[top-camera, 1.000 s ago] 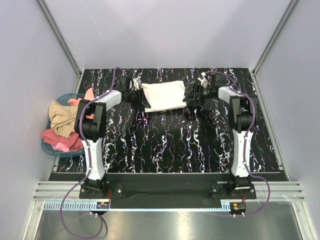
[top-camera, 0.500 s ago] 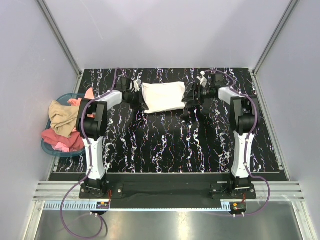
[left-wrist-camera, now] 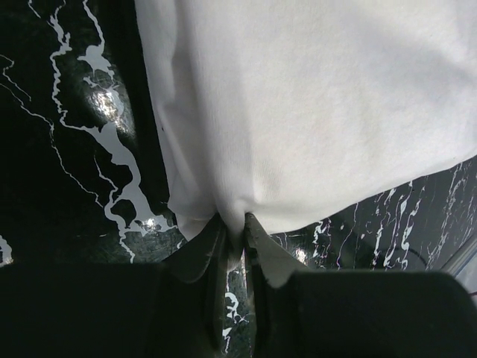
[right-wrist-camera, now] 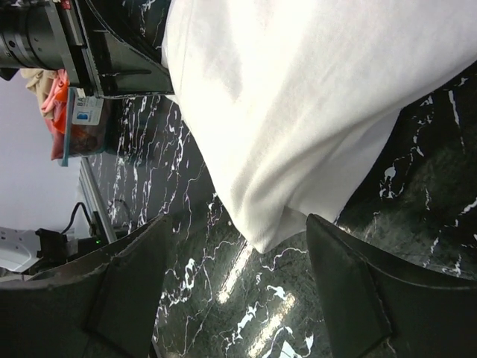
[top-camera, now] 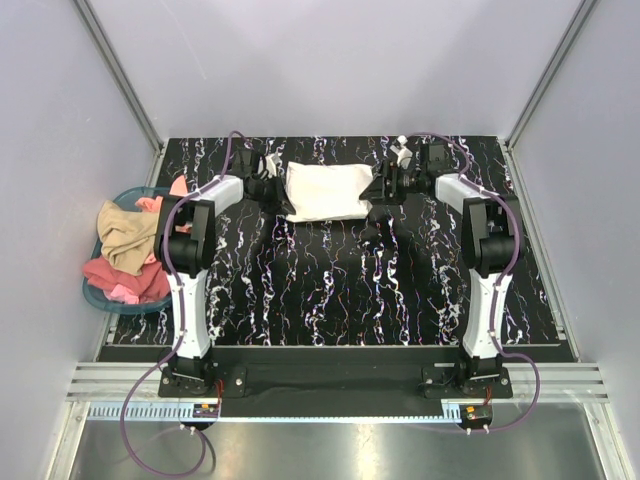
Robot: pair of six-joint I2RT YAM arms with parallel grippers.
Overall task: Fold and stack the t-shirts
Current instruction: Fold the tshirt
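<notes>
A cream-white t-shirt (top-camera: 325, 192), folded into a small rectangle, lies on the black marbled table (top-camera: 330, 290) at the far middle. My left gripper (top-camera: 278, 190) is at its left edge. In the left wrist view the fingers (left-wrist-camera: 235, 220) are shut on a pinch of the shirt's hem (left-wrist-camera: 313, 112). My right gripper (top-camera: 378, 190) is at the shirt's right edge. Its fingers (right-wrist-camera: 238, 222) stand wide open on either side of a shirt corner (right-wrist-camera: 298, 97) and do not touch the cloth. No lettering shows on the shirt.
A blue basket (top-camera: 98, 292) holding tan and pink-red clothes (top-camera: 125, 245) sits off the table's left edge. Grey walls and metal rails enclose the table at the back and sides. Both arm bases stand at the near edge.
My left gripper has closed on the shirt's left edge. My right gripper has opened a little wider and shifted slightly toward the far side.
</notes>
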